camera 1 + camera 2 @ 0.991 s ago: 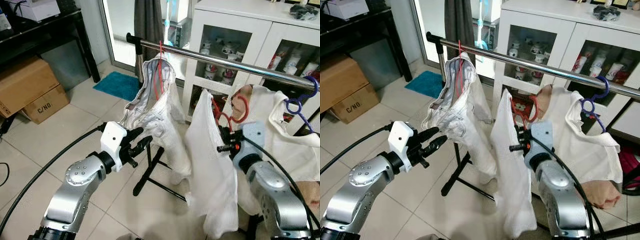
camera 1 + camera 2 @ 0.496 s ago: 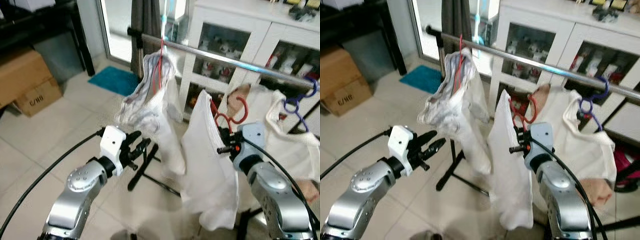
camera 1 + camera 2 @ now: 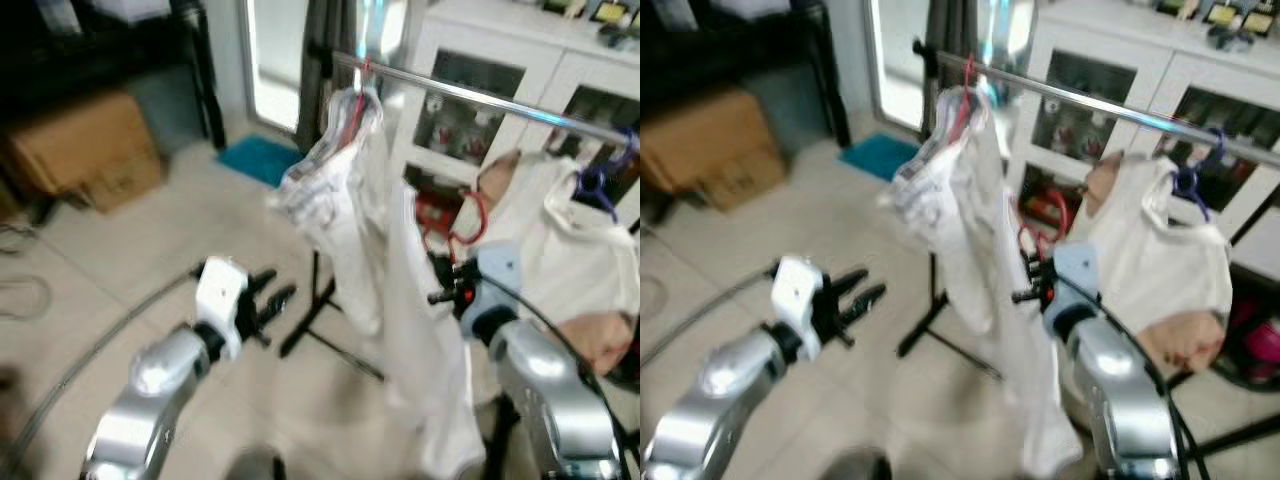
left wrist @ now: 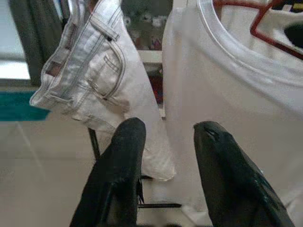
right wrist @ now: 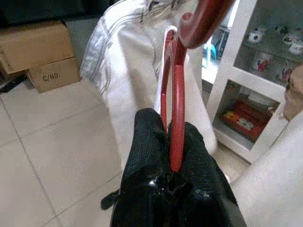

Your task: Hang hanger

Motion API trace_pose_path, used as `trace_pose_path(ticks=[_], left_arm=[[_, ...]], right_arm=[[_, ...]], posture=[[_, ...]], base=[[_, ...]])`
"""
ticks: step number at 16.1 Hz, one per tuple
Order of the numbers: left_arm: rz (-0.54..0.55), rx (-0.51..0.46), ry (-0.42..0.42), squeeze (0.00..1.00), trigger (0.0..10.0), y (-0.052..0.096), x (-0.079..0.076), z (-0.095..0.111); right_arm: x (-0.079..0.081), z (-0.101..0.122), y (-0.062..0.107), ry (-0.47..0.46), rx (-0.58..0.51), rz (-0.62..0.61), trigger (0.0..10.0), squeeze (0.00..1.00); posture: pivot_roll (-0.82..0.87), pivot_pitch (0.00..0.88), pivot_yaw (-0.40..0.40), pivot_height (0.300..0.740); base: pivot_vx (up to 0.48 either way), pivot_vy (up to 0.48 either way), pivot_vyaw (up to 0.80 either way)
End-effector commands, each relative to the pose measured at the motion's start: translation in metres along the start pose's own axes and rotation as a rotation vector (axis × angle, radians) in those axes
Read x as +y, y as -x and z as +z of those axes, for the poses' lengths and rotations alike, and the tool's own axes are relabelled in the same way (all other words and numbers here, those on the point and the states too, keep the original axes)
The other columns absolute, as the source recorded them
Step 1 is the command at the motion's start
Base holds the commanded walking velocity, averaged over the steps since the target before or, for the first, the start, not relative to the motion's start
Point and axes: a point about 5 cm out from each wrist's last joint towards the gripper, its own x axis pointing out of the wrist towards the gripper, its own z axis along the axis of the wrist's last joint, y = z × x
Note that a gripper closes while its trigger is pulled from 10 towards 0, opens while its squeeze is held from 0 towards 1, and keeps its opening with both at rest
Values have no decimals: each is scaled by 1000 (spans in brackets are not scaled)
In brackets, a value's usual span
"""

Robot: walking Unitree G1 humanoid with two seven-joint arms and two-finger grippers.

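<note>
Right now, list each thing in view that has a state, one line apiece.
Red hanger: clamped in the right pincer, below the rail, not hooked.
White shirt: draped on that hanger.
Left pincer: open, holding nothing.
Pale jeans: hanging from the rail.
Purple hanger: hooked on the rail.
</note>
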Motion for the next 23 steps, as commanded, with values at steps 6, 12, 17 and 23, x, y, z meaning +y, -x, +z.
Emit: trace_pose_path(ticks=[6, 12, 17, 23], left_arm=[[-14, 4, -45, 0, 10000, -4, 4, 5], [-39, -99, -21, 953, 10000, -40, 11, 35], [-24, -137, 6, 0, 10000, -67, 16, 52], [16, -147, 37, 0, 0, -78, 23, 53]], right_arm=[[16, 19, 0, -15, -85, 154, 0, 0], [45, 40, 1, 58, -149, 378, 0, 0], [52, 45, 5, 75, -185, 446, 0, 0], [58, 51, 10, 70, -227, 512, 0, 0]], posture=[[-82, 0, -22, 740], [-89, 0, -1, 740], [-100, 0, 9, 740], [-100, 0, 7, 740]], base=[[-192, 0, 0], [0, 0, 0], [0, 0, 0], [0, 0, 0]])
